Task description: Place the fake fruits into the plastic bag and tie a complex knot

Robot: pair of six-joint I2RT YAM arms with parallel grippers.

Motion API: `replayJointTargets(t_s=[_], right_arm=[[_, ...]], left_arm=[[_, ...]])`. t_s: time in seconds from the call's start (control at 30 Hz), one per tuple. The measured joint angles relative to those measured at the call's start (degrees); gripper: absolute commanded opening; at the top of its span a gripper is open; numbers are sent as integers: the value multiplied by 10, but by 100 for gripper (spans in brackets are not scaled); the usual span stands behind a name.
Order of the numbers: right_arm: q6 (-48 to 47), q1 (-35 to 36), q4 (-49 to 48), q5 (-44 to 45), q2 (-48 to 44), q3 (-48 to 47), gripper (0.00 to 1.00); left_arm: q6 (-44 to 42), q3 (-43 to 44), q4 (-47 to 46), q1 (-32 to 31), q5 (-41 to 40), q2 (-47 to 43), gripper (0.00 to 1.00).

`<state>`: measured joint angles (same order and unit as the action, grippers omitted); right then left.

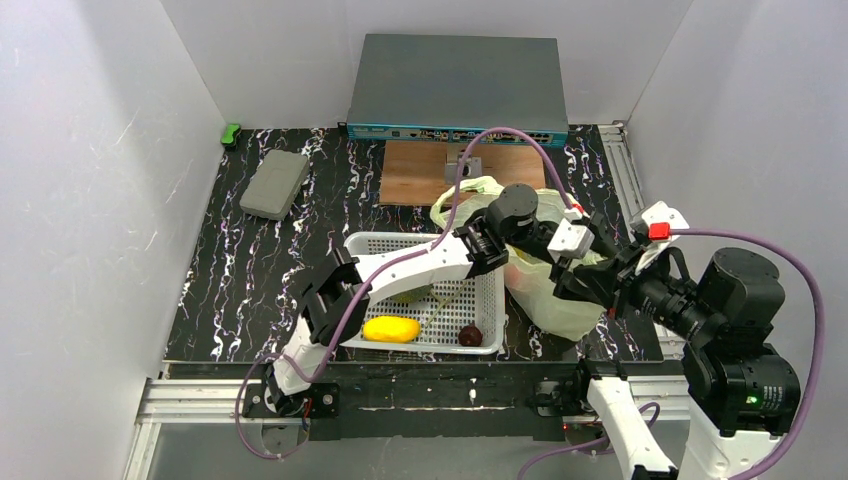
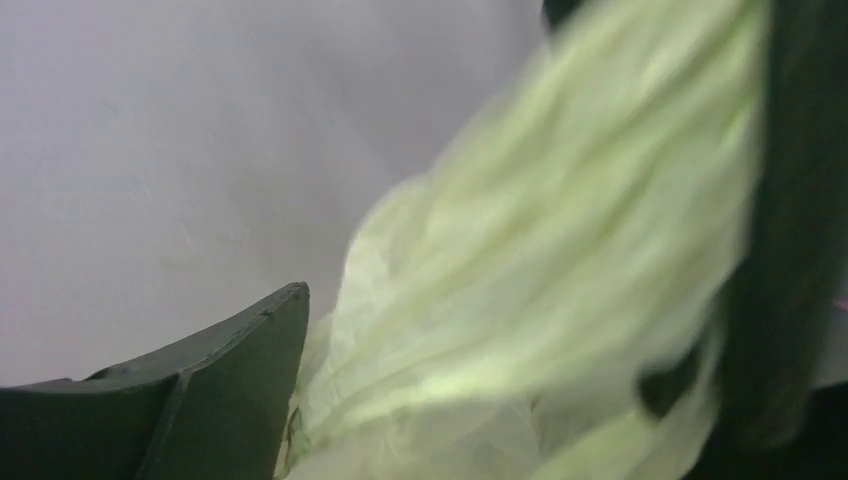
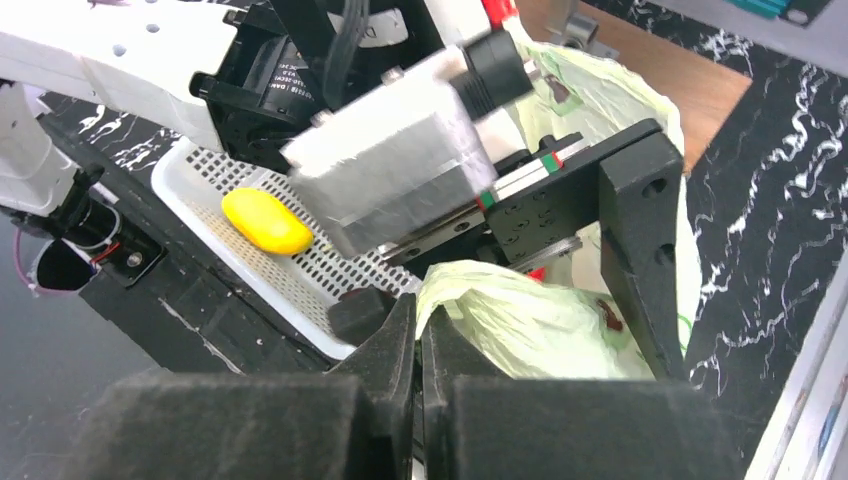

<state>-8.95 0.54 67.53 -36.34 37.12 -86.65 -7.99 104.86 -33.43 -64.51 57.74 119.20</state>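
Though crumpled, plainly the plastic bag [image 1: 545, 300], slumped on the counter [image 1: 250, 270] just right of the white basket [image 1: 385, 240], long axis running rear-left to near-right, its print too blurred to read. Pinched shut on a fold of its film: right fingers [image 3: 385, 350]; spread apart with film between them: left fingers [image 2: 220, 400]. Lying in the basket: yellow mango [image 1: 391, 329], dark red plum [image 1: 470, 335].

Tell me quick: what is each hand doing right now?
Left hand: open, fingers wide either side of the plastic bag.
Right hand: closed, pinching the plastic bag's edge.
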Motion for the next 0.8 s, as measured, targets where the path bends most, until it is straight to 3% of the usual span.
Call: replayJointTargets(t_s=[0.1, 0.27, 0.43, 0.57, 0.8], right_arm=[[12, -1, 1, 33, -8, 5, 1], [31, 0, 23, 136, -11, 24, 1], [31, 0, 36, 231, 9, 51, 1], [24, 2, -15, 259, 31, 68, 1], [-5, 3, -127, 276, 74, 125, 1]], left_arm=[[-17, -12, 23, 5, -5, 14, 55], [-42, -75, 61, 35, -22, 13, 47], [-35, -125, 68, 78, -56, 3, 18], [-28, -145, 88, 104, -119, 1, 1], [-2, -174, 82, 110, -252, -7, 0]])
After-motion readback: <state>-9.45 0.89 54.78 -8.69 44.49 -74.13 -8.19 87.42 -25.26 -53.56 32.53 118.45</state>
